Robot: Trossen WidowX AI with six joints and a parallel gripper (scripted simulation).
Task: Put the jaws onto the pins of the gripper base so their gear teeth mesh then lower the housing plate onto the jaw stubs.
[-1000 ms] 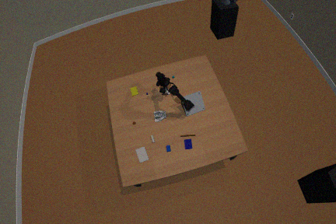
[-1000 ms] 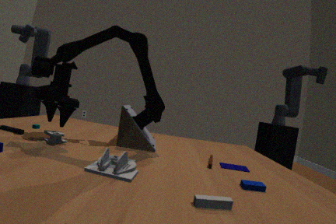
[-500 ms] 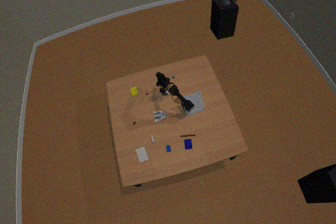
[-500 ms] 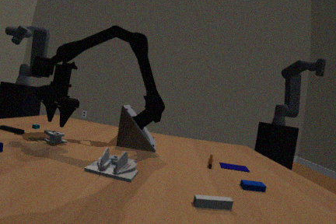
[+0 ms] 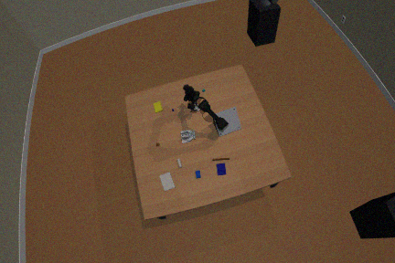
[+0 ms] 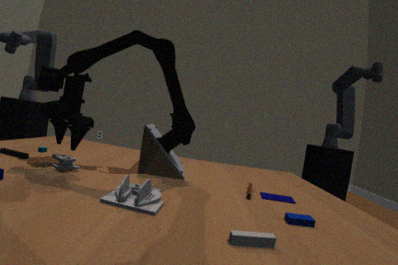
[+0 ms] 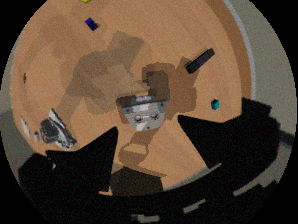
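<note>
The grey gripper base (image 5: pixel 187 136) (image 6: pixel 111 200) lies flat on the table. Two grey jaws stand side by side on it, a left jaw (image 6: pixel 123 189) and a right jaw (image 6: pixel 145 191); whether their teeth mesh I cannot tell. The base and jaws are at the left edge of the wrist view. The grey housing plate (image 6: pixel 65 162) (image 7: pixel 145 117) is apart from them, raised a little above the table on its own underside parts. My gripper (image 6: pixel 65 145) (image 7: pixel 148 124) is open and empty, pointing down above the housing plate, with a gap between them.
A black bar (image 6: pixel 14 153) (image 7: pixel 200 61) and a teal cube (image 5: pixel 204 90) (image 6: pixel 42 149) (image 7: pixel 215 104) lie near the housing plate. A white bar (image 5: pixel 179 163) (image 6: pixel 252 239), a blue block (image 5: pixel 197 174) (image 6: pixel 299 219) and a navy sheet (image 5: pixel 221 169) (image 6: pixel 277 198) lie beyond the base.
</note>
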